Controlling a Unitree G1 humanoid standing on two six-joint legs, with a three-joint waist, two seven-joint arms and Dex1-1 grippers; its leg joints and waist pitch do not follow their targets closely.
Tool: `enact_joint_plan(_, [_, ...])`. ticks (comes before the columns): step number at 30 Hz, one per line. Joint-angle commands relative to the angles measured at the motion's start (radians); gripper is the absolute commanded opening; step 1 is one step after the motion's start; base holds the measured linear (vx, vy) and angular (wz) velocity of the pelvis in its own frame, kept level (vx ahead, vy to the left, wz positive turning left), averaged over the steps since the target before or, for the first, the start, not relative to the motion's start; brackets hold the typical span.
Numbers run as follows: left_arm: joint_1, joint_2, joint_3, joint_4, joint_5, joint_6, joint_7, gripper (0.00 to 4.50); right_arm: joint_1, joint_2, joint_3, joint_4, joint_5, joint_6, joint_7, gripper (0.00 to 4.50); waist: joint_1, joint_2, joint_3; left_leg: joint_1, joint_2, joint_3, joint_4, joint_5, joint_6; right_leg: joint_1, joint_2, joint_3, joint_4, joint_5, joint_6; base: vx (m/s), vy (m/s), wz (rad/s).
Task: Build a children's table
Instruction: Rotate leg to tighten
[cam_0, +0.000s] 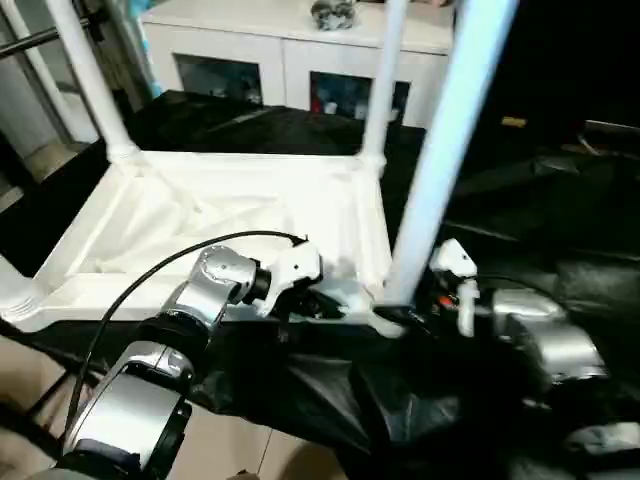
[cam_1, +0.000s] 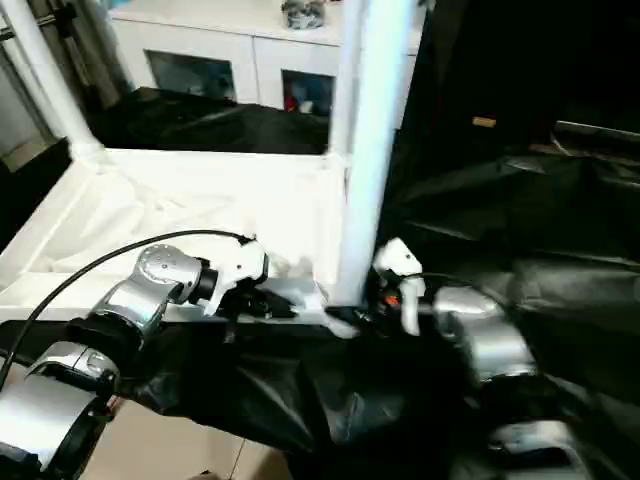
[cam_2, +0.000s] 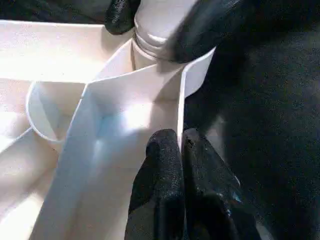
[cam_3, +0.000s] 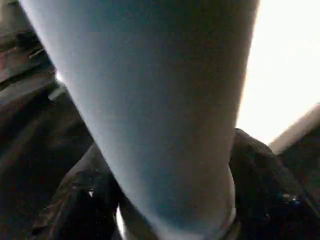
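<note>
The white tabletop (cam_0: 200, 210) lies upside down on black cloth, ribbed underside up. Two white legs stand in its far corners, one on the left (cam_0: 90, 80) and one on the right (cam_0: 385, 80). A third leg (cam_0: 450, 140) rises, slightly tilted, from the near right corner socket. My right gripper (cam_0: 405, 315) is shut on this leg's base, with a black finger (cam_3: 85, 200) on either side of the tube (cam_3: 150, 100). My left gripper (cam_2: 180, 137) is shut on the thin rim wall (cam_2: 125, 90) of the tabletop, just beside that socket.
A white cabinet (cam_0: 290, 50) with glass doors stands behind the work. Crumpled black cloth (cam_0: 560, 220) covers the surface to the right and front. Bare floor (cam_0: 30, 370) shows at the lower left, and metal bars (cam_0: 40, 35) at the upper left.
</note>
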Motion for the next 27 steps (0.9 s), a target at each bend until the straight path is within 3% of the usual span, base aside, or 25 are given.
enact_joint_plan(1, [-0.033, -0.087, 0.002, 0.011, -0.005, 0.025, 0.114, 0.00, -0.014, 0.071, 0.036, 0.078, -0.042, 0.017, -0.129, 2.62, -0.008, -0.012, -0.043, 0.004, 0.019, -0.008, -0.070, -0.298, 0.005, 0.037, -0.059, 0.030, -0.090, -0.389, -0.178, 0.000, 0.000, 0.00])
enact_joint_plan(6, [-0.038, -0.166, -0.006, 0.004, 0.008, 0.071, 0.216, 0.00, -0.071, 0.179, -0.011, 0.168, -0.073, 0.030, -0.403, 2.62, -0.025, -0.008, -0.043, 0.005, 0.016, -0.008, -0.070, -0.316, 0.006, 0.035, -0.056, 0.033, -0.093, -0.375, -0.178, 0.000, 0.000, 0.00])
enact_joint_plan(11, [-0.036, -0.189, -0.009, 0.000, 0.006, 0.074, 0.233, 0.00, -0.096, 0.216, -0.011, 0.220, -0.091, -0.033, -0.457, 2.62, -0.028, -0.007, -0.047, 0.003, 0.014, -0.007, -0.068, -0.296, 0.019, 0.037, -0.055, 0.033, -0.091, -0.337, -0.181, 0.000, 0.000, 0.00])
enact_joint_plan(12, [-0.034, -0.188, -0.009, -0.001, 0.005, 0.068, 0.229, 0.00, -0.100, 0.222, -0.015, 0.220, -0.078, -0.039, -0.434, 3.18, -0.028, -0.008, -0.047, 0.003, 0.014, -0.005, -0.067, -0.298, 0.024, 0.038, -0.055, 0.033, -0.091, -0.326, -0.185, 0.000, 0.000, 0.00])
enact_joint_plan(18, [-0.018, -0.153, -0.013, -0.017, 0.003, 0.044, 0.184, 0.00, -0.092, 0.186, 0.006, 0.181, -0.080, -0.068, -0.351, 3.68, -0.027, -0.007, -0.047, 0.002, 0.016, -0.005, -0.068, -0.305, 0.035, 0.040, -0.055, 0.033, -0.091, -0.318, -0.190, 0.000, 0.000, 0.00])
enact_joint_plan(21, [-0.003, -0.115, -0.020, -0.033, -0.009, 0.022, 0.103, 0.00, -0.058, 0.136, 0.029, 0.107, -0.035, -0.099, -0.162, 3.68, -0.021, -0.008, -0.049, 0.000, 0.018, -0.002, -0.064, -0.277, 0.056, 0.043, -0.055, 0.034, -0.087, -0.259, -0.199, 0.000, 0.000, 0.00])
enact_joint_plan(25, [0.002, -0.080, -0.024, -0.037, -0.020, 0.010, 0.024, 0.00, -0.018, 0.076, 0.059, 0.027, 0.005, -0.111, 0.020, 3.68, -0.008, -0.013, -0.056, -0.008, 0.018, 0.002, -0.055, -0.183, 0.096, 0.053, -0.053, 0.029, -0.068, -0.119, -0.237, 0.000, 0.000, 0.00])
enact_joint_plan(27, [0.005, -0.053, -0.033, -0.041, -0.018, -0.004, -0.021, 0.00, 0.008, 0.035, 0.075, -0.012, 0.022, -0.110, 0.120, 3.68, -0.002, -0.011, -0.057, -0.008, 0.021, 0.004, -0.052, -0.155, 0.111, 0.052, -0.052, 0.028, -0.062, -0.069, -0.256, 0.000, 0.000, 0.00])
